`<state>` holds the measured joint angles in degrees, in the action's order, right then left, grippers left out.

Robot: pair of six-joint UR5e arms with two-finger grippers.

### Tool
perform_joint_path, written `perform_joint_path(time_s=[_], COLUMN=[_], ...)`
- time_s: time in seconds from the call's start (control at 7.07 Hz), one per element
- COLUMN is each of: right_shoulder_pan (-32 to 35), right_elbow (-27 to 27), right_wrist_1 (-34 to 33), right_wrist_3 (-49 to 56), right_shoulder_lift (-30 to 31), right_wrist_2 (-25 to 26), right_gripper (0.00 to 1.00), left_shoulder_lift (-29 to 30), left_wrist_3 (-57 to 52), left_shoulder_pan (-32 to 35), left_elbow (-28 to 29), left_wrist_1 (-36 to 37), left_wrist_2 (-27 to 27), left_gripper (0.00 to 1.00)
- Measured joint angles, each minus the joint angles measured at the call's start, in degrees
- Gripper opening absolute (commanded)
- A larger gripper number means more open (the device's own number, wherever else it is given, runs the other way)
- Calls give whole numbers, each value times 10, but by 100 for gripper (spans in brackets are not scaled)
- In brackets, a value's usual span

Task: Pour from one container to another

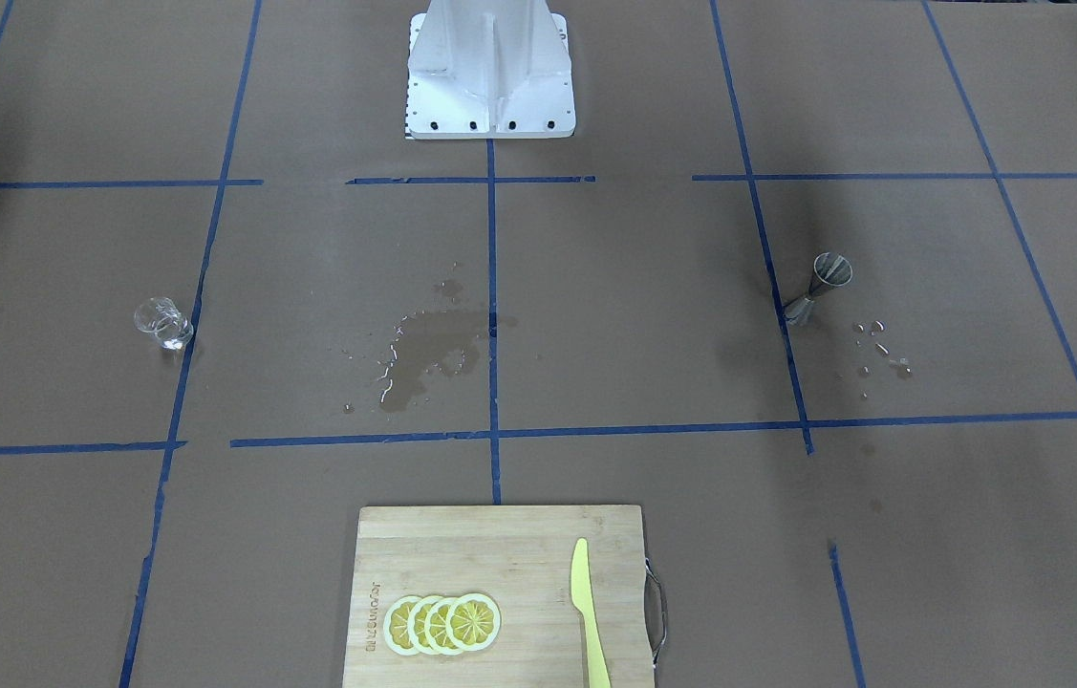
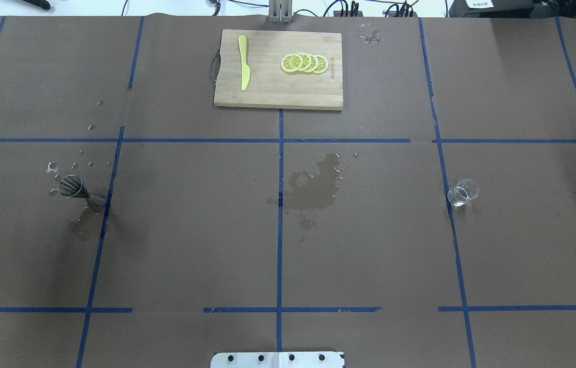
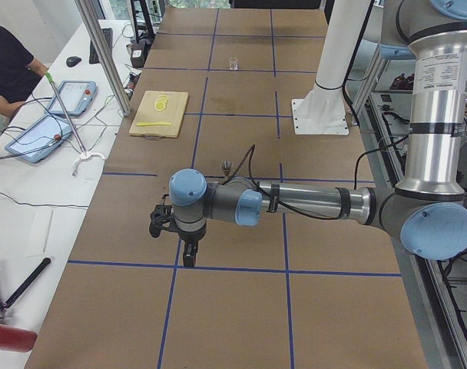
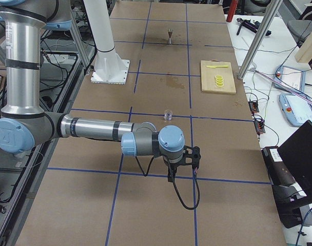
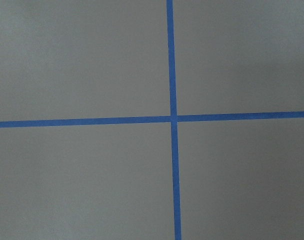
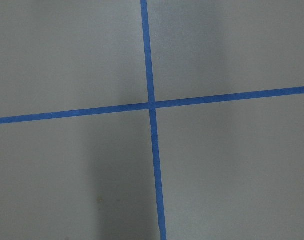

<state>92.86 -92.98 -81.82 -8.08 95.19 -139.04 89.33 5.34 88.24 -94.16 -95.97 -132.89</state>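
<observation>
Reading the overhead view as a dial with the robot's base at 6: the glass cup (image 2: 463, 193) is sitting upright out at 3 o'clock, right beside a blue tape line. The jigger (image 2: 79, 190) is standing at 9 o'clock, well apart from it, with droplets (image 2: 75, 164) scattered just beyond. A puddle (image 2: 318, 186) is lying near the dial's centre, and the cutting board (image 2: 277, 97) is waiting at 12.

Neither arm is touching anything. The left gripper (image 3: 189, 254) and right gripper (image 4: 170, 175) are hanging over bare table (image 2: 190, 245), showing only in the side views, so I cannot tell whether their jaws are parted or closed.

Now the glass: I'm judging it rigid, smooth, brittle and likely slick if wet, its thick base keeping the weight low. I'm expecting the best hold across the wall at mid-height, rim left free for pouring. The jigger is looking light and tippy on its narrow foot.
</observation>
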Motion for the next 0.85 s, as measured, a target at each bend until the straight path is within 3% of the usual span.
perform_joint_path(time_s=[0.42,0.85], right_shoulder_pan=[0,0], right_elbow=[-7,-28], right_wrist_1=[0,-2], right_wrist_3=[-2,-2], right_shoulder_lift=[-1,-3], right_wrist_2=[-3,-5], right_gripper=[100,100], left_shoulder_lift=[9,41], left_wrist_3=[4,69], left_shoulder_pan=[0,-23], left_elbow=[-30,-157], left_wrist_1=[-10,-10], left_wrist_2=[0,10], left_gripper=[100,100])
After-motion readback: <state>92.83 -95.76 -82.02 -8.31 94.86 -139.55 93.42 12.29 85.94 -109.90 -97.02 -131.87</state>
